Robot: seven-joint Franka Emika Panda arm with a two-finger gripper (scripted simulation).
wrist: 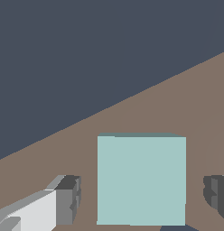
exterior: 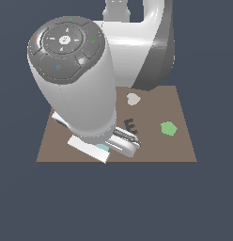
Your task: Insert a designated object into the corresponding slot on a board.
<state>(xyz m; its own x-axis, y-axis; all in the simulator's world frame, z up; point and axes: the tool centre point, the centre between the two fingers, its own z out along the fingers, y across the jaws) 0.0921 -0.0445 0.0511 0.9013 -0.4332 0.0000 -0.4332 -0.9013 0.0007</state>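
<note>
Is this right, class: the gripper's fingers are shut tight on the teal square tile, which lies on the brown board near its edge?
Not quite. The wrist view shows the gripper open: each of its fingers stands clear of the teal square tile, with bare brown board visible in the gaps. The rest holds: the tile lies flat on the board near its edge.

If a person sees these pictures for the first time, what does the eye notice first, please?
In the exterior view, the big white arm covers much of the brown board, with a green pentagon toward that view's right. In the wrist view, the light teal square tile lies between the open claw fingers, apart from both.
</note>
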